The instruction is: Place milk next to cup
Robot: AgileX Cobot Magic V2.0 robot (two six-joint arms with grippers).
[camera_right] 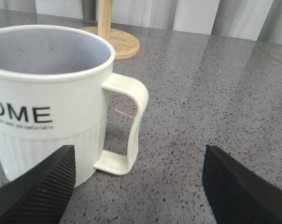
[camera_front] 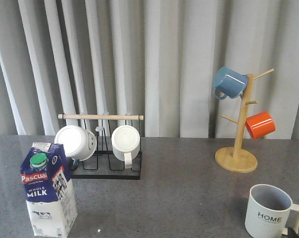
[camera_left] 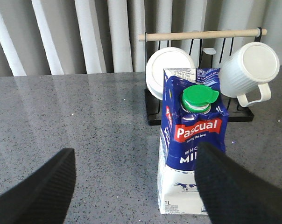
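Note:
The milk [camera_front: 48, 191] is a tall blue-and-white carton with a green cap, upright at the table's front left. The left wrist view shows the milk [camera_left: 192, 144] just ahead. My left gripper [camera_left: 136, 184] is open and empty, and one of its fingers [camera_left: 236, 186] overlaps the carton's front edge in the picture. The cup [camera_front: 268, 210] is a pale ribbed mug marked "HOME", upright at the front right. In the right wrist view the cup [camera_right: 47, 98] is close, its handle towards my open, empty right gripper [camera_right: 138, 186]. Only the tip of my right gripper shows in the front view, at the bottom right.
A black rack [camera_front: 107, 163] with a wooden bar holds two white mugs behind the milk. A wooden mug tree [camera_front: 238, 144] with a blue mug [camera_front: 228, 82] and an orange mug [camera_front: 260, 125] stands at the back right. Grey curtains hang behind the grey stone table [camera_front: 184, 193].

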